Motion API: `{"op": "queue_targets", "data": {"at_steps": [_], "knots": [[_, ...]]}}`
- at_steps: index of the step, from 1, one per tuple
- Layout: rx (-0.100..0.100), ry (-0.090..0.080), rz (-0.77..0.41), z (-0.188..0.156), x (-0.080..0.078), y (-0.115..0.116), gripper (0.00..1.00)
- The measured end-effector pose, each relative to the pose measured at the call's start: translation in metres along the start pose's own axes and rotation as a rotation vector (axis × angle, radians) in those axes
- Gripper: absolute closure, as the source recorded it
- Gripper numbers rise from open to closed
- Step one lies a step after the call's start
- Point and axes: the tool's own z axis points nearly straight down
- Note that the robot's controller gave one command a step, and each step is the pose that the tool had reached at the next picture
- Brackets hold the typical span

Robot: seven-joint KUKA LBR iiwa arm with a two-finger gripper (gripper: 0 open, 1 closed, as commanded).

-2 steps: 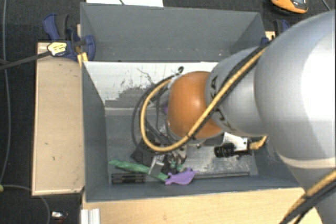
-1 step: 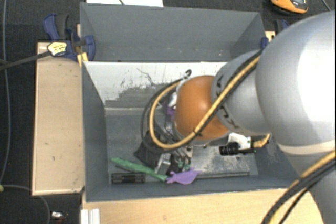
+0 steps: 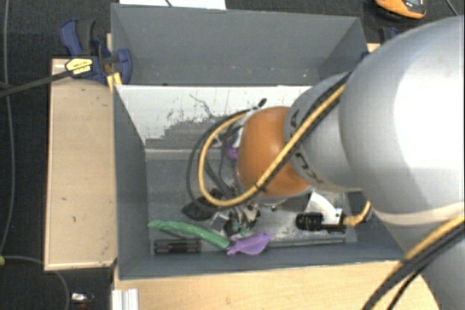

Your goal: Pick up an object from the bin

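Gripper (image 3: 243, 218) sits low by the purple scrap (image 3: 248, 245), can't tell if it's open, so I'd center it before squeezing.

Left bin floor (image 3: 166, 181) bare; green strip (image 3: 187, 230), purple scrap (image 3: 249, 245) block the front.

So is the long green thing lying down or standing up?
Lying down: the green thing stretches flat along the floor of the bin.
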Motion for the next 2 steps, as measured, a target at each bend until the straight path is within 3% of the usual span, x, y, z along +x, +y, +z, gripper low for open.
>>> {"op": "queue_targets", "data": {"at_steps": [2], "knots": [[0.009,0.01,0.001,-0.018,0.002,-0.002,1.0]]}}
